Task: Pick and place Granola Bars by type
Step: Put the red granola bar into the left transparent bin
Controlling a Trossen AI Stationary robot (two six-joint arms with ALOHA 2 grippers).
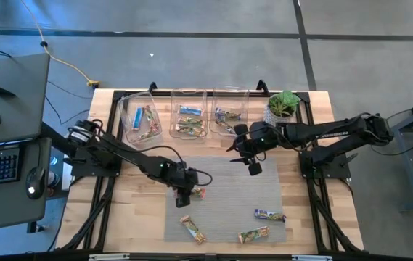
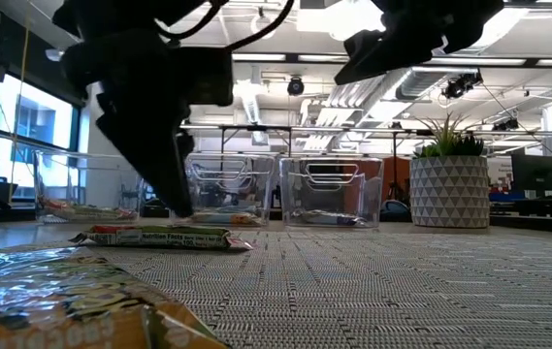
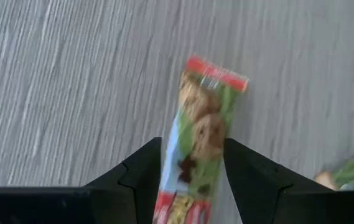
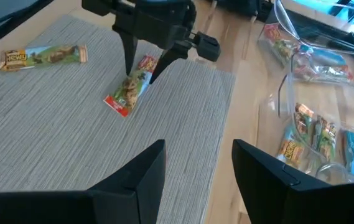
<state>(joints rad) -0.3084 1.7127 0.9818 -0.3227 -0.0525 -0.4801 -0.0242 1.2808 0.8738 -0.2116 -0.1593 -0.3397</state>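
Note:
The red-and-green granola bar (image 3: 201,134) lies flat on the grey mat, also seen in the right wrist view (image 4: 130,92) and the low view (image 2: 164,237). My left gripper (image 3: 193,180) is down at the mat, open, with one finger on each side of the bar near its left end (image 1: 184,194). My right gripper (image 4: 195,168) is open and hangs above the mat's far edge (image 1: 253,165), near the bins. Three more bars lie on the mat's near part (image 1: 191,229) (image 1: 253,234) (image 1: 270,214). Other bars lie in the clear bins. My left gripper comes from above, pointing down, with its fingers (image 3: 139,180) across the bar near one end (image 3: 186,186). The bar lies flat on the mat. I cannot tell whether the fingers touch the wrapper.
Three clear bins stand along the far edge (image 1: 139,116) (image 1: 188,114) (image 1: 228,112), each holding bars. A potted plant (image 1: 282,107) stands at the far right. In the low view a bar (image 2: 62,301) lies close to the camera. The mat (image 1: 228,188) is bare in its middle.

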